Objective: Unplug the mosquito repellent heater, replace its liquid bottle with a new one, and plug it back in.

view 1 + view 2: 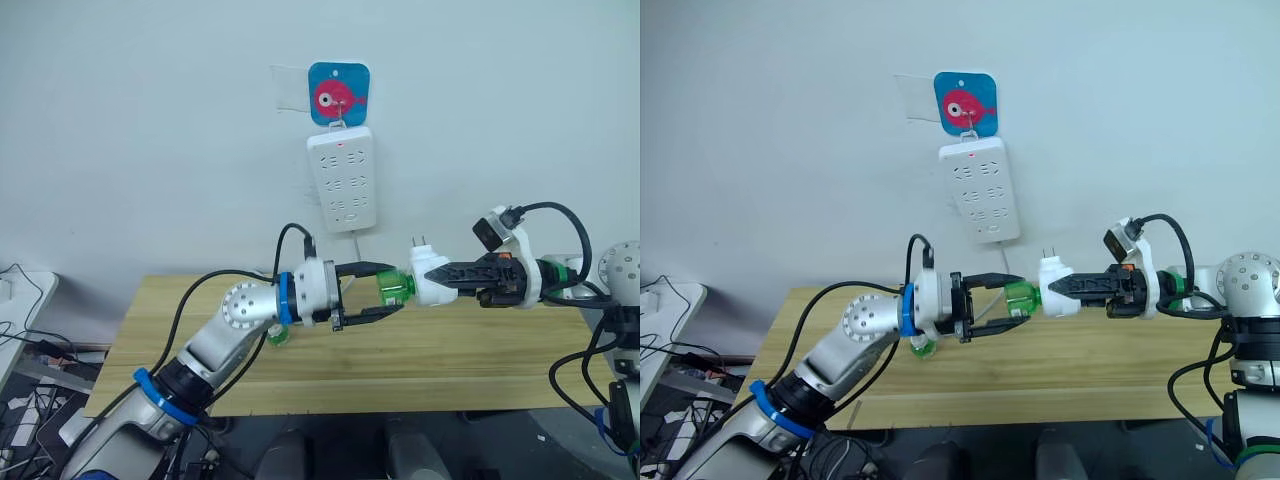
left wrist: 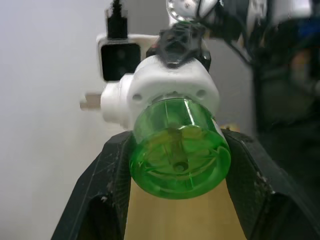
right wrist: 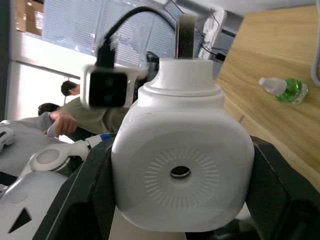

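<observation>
The right gripper point(image 1: 452, 277) clamps the mosquito repellent heater point(image 1: 430, 278); its green liquid bottle point(image 1: 394, 285) is clamped between the left gripper point(image 1: 388, 288) fingers.

Silver arms with blue rings, black cables, white wrists, black-fingered left pincer point(image 1: 385, 302).

both arms reach inward, level; left gripper point(image 1: 378, 293) fingers clamped on the green bottle, right gripper point(image 1: 438, 278) fingers clamped.

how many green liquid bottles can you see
2: one green bottle at the heater held by the right gripper, between the left gripper fingers; a second bottle standing on the wooden table. More may be hidden.
</observation>
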